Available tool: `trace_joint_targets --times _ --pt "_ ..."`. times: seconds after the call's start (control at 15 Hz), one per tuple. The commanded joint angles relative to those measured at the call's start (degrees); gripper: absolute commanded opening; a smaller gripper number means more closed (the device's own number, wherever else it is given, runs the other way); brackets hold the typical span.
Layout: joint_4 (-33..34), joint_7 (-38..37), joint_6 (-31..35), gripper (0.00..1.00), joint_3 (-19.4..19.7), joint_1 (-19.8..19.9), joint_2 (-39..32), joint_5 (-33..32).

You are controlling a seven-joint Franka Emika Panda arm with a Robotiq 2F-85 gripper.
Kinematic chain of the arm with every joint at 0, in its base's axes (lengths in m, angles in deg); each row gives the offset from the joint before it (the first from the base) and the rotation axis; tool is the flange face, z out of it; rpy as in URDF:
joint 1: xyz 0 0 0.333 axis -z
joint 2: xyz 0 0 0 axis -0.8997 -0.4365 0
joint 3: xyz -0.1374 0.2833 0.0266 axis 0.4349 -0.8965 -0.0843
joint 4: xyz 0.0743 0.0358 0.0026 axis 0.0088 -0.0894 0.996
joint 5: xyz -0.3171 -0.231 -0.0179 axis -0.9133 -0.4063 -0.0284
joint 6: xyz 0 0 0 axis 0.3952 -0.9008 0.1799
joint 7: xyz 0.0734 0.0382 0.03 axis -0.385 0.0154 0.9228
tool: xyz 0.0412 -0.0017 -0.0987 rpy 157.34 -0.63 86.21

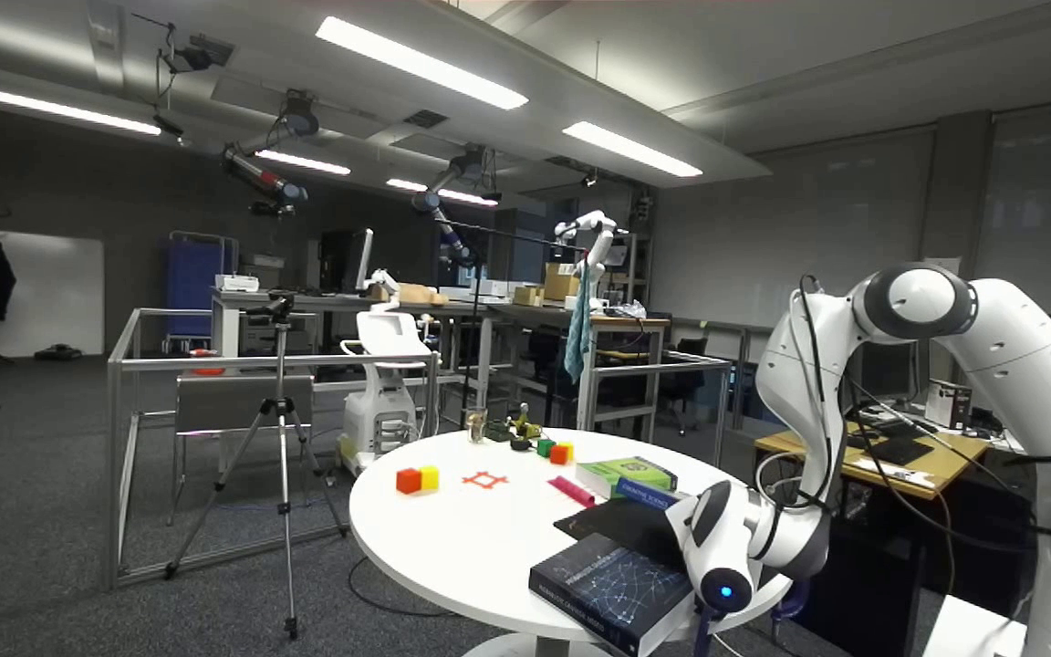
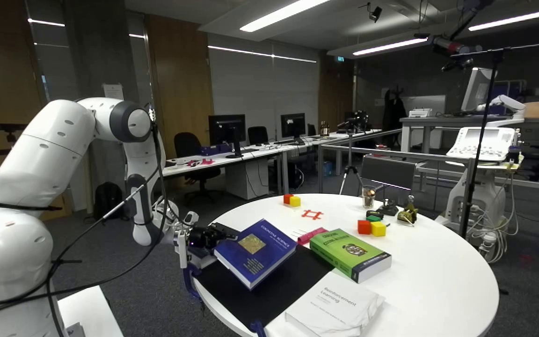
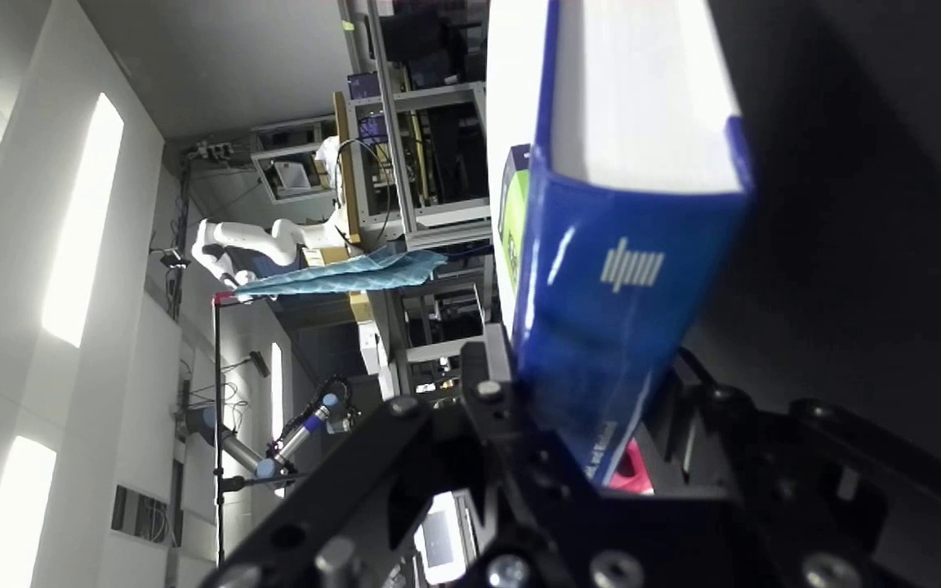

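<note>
Gripper [image 2: 224, 240] clamped on blue book [image 2: 258, 255], across thickness at spine [image 3: 626, 278]. Book tilted over black mat [image 2: 290, 283]; from here, can't tell whether touching. Looks heavy, stiff, glossy, probably slippery; spine seems best hold, as pages [image 3: 638, 98] could fan open.

round white table [image 2: 438, 276] | on it: black sheet [image 2: 290, 280] | green book [image 2: 351, 252] | glass [image 2: 368, 197] | orange-red grid [image 2: 315, 212]
</note>
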Motion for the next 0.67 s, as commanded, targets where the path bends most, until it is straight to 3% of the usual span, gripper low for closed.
trace_joint_targets --times 0.0,0.6 --pt "-1.18 -1.67 -1.32 0.17 0.26 0.52 3.21 -2.41" --pt "-1.43 -4.76 2.21 0.17 0.58 1.33 3.25 -3.06"
